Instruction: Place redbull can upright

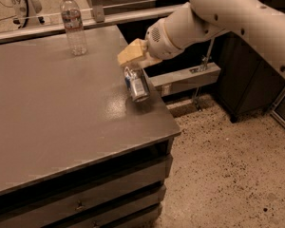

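Camera view, nearest first: a pale floor [228, 175] flecked with dark specks fills the lower right. To its left stands a grey unit with drawers [85, 203] stacked at its front, the lower ones in shadow. On top lies the worktop [52, 118], a flat, matte grey-brown slab with a soft sheen near its right side and a square front-right corner that overhangs the drawers.

Close to the worktop's right edge is the can [137, 85], silver with blue patches. It is tilted, its shiny lower end turned toward the camera and low over the surface, and its upper end raised toward the back. Whether the lower end touches the worktop cannot be told. The end effector [134, 63], with tan fingers [130, 53], is clenched on the can's upper end, just above the worktop's right edge. The white arm [218, 13] reaches in from the upper right, thick and rounded, with small dark holes along it.

Farther back, near the worktop's back edge, a clear bottle [74, 25] with a white cap stands upright, well apart from the can. Behind the worktop runs a light rail [133, 14]. Right of the unit, past a pale ledge [185, 77], a dark cabinet [249, 84] stands on the floor.
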Available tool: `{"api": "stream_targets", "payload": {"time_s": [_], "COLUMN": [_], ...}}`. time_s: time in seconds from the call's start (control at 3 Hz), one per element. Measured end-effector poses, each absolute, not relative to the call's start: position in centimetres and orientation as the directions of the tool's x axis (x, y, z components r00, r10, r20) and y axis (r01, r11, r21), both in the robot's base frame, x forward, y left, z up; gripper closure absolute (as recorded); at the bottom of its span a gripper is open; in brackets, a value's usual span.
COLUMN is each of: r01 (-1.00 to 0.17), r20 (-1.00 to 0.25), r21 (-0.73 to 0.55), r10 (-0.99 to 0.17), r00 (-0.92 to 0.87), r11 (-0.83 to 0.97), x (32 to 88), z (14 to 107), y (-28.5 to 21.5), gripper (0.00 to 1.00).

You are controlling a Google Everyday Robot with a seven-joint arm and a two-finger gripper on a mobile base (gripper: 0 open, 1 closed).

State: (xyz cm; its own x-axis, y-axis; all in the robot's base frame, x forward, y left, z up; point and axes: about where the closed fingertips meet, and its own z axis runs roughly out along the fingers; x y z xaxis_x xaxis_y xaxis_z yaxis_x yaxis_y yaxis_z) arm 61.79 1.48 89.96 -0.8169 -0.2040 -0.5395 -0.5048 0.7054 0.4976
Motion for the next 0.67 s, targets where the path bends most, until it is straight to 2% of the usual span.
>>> {"api": "stream_targets", "payload": {"time_s": [0.33,0.67], "r01": [-0.586,-0.677], "r20": [-0.636,-0.736], "r21": [0.570,0.576], "r10": [-0.142,-0.070], "r00": [-0.758,-0.673], "r11": [0.576,0.459], "x": [62.9,61.8], "z": [93.4,96.5], "y": [0.9,1.0], "gripper": [1.00,1.00]}}
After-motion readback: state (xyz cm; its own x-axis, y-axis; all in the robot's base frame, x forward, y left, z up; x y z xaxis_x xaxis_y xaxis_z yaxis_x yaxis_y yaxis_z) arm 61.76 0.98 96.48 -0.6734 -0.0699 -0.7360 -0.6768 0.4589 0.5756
